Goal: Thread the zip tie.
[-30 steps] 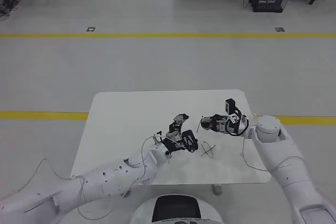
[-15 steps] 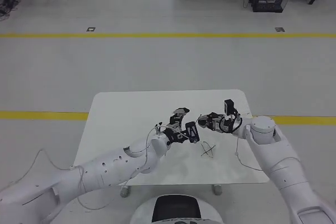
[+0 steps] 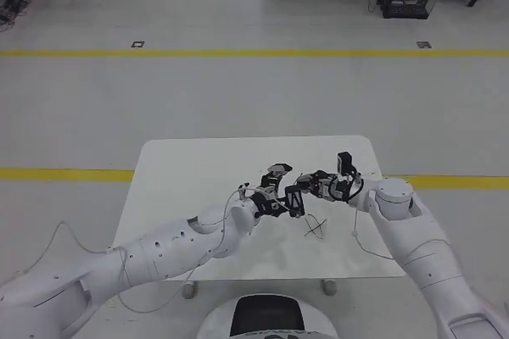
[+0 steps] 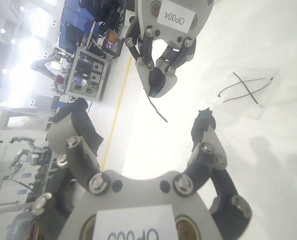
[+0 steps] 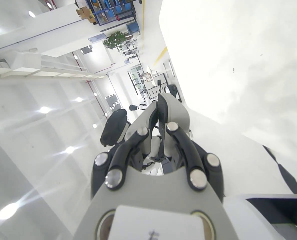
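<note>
Over the last second the two arms have drawn together above the middle of the rounded white table [image 3: 195, 186]. The left gripper [image 3: 288, 188] has shifted slightly toward the centre, and the right gripper [image 3: 304, 181] has slid inward to meet it. They now face each other tip to tip, close but not touching.

The right gripper's grey fingers with black pads are pressed tightly together on a thin black plastic zip tie [image 4: 158, 109]. One short, slightly wavy end of the tie pokes out past the fingertips and points toward the left gripper. The rest of the tie is hidden behind the fingers, so its head cannot be made out.

The left gripper's two black-padded fingers [image 4: 205, 123] are spread wide apart and hold nothing. In the left wrist view the free tip of the tie hangs in the air between them, near the line joining the two fingertips, and touches neither pad.

Loose black zip ties [image 3: 314, 226] lie crossed over one another flat on the table. They sit nearer the robot than both grippers and apart from them.
</note>
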Controlling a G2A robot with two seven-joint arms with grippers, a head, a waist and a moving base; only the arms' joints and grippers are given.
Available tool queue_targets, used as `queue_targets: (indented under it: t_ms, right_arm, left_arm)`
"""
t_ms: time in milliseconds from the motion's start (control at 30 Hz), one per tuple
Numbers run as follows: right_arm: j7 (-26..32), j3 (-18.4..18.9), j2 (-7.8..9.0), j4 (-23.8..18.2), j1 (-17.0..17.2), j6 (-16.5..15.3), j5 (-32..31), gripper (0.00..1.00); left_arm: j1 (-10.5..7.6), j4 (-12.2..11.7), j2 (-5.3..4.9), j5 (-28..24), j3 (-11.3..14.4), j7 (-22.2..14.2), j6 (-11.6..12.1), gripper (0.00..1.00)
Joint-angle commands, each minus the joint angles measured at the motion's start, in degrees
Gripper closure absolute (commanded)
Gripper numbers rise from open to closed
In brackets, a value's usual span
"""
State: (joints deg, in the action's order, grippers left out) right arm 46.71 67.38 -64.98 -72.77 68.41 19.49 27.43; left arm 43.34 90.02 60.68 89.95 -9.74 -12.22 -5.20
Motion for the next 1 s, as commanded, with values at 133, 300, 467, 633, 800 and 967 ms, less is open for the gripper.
queue_targets:
  t_ms: [133,300,467,633,800,967]
  right_arm:
    - [0.1,0.0,0.01,0.1,0.0,0.0,0.0,1.0]
    - [-1.1,0.5,0.03,-1.4,1.1,-1.4,0.9,1.0]
    - [-1.3,1.2,0.16,-2.2,1.6,-2.0,1.5,1.0]
    - [-1.3,1.3,0.25,-2.4,1.8,-2.1,1.4,1.0]
    - [-1.6,1.3,0.31,-2.5,2.0,-2.4,1.1,1.0]
    - [-1.6,1.3,0.36,-2.4,2.2,-2.7,1.1,1.0]
  left_arm:
    - [0.12,-0.1,0.02,-0.1,0.0,0.1,-0.3,0.0]
    - [1.44,-0.7,0.12,0.0,-1.8,2.8,0.5,0.0]
    - [0.9,-1.0,0.11,0.0,-1.4,2.5,0.6,0.29]
    - [0.19,-1.3,0.17,0.0,0.0,2.4,-0.1,0.55]
    - [0.29,-1.6,0.24,0.0,0.0,2.8,-0.1,0.62]
    - [0.22,-1.7,0.29,0.0,0.0,2.9,0.2,0.65]
